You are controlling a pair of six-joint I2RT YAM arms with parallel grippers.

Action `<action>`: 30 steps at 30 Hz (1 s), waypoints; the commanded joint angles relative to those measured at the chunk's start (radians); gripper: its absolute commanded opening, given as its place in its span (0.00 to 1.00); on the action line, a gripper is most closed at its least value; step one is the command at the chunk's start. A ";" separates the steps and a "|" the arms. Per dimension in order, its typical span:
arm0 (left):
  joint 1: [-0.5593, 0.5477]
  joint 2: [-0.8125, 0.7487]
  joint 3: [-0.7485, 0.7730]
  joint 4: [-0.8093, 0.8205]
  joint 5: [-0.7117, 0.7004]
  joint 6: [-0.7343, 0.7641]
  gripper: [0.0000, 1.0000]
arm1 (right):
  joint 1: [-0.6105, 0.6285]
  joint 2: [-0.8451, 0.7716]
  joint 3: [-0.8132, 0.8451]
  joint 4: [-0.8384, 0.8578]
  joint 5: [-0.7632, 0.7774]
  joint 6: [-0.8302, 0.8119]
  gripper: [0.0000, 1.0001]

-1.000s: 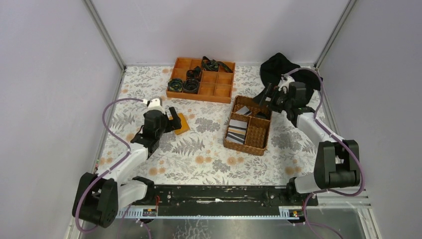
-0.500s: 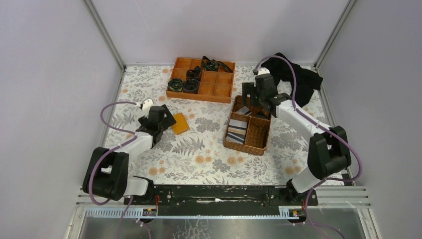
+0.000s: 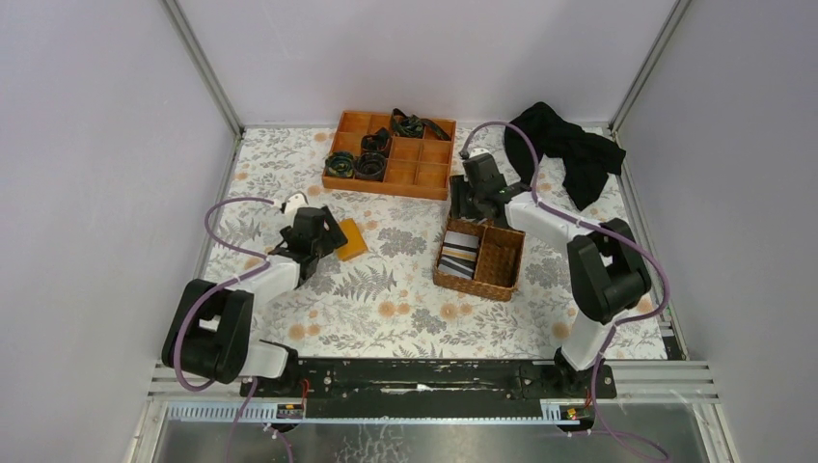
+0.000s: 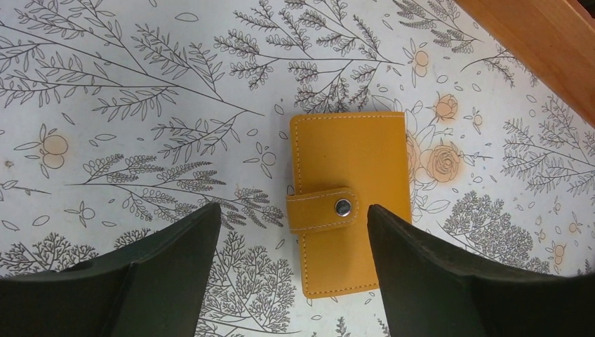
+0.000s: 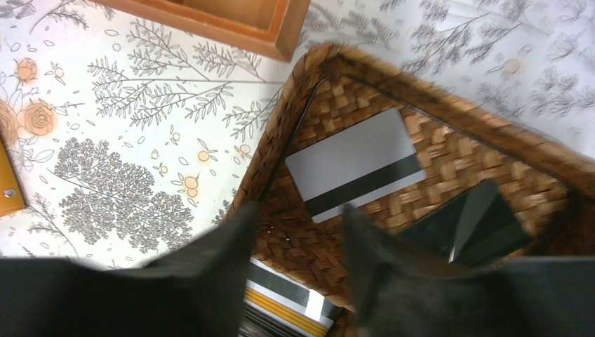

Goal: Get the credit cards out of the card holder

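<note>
The card holder [image 3: 350, 239] lies flat and closed on the flowered table, orange-tan, its snap strap fastened. It fills the middle of the left wrist view [image 4: 351, 161] and shows at the left edge of the right wrist view [image 5: 8, 191]. My left gripper [image 3: 324, 237] is open and empty, its fingers [image 4: 175, 260] standing on either side of the holder's near end. My right gripper [image 3: 464, 204] is open and empty over the far left corner of the wicker basket [image 3: 503, 280]. No card shows in the holder.
The wicker basket [image 5: 279, 144] holds a grey striped card [image 5: 354, 161], a black card [image 5: 484, 217] and a stack of cards [image 3: 461, 253]. The orange compartment tray [image 3: 424, 178] with black bands stands behind. A black cloth [image 3: 575, 150] lies at the back right.
My right gripper has swung a little left to above the basket's far left corner. My left gripper has come down toward the card holder, which has not moved.
</note>
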 commanded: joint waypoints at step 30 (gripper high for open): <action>-0.042 -0.048 0.019 0.008 -0.042 0.034 0.90 | -0.076 0.324 0.595 -0.102 0.140 -0.047 0.34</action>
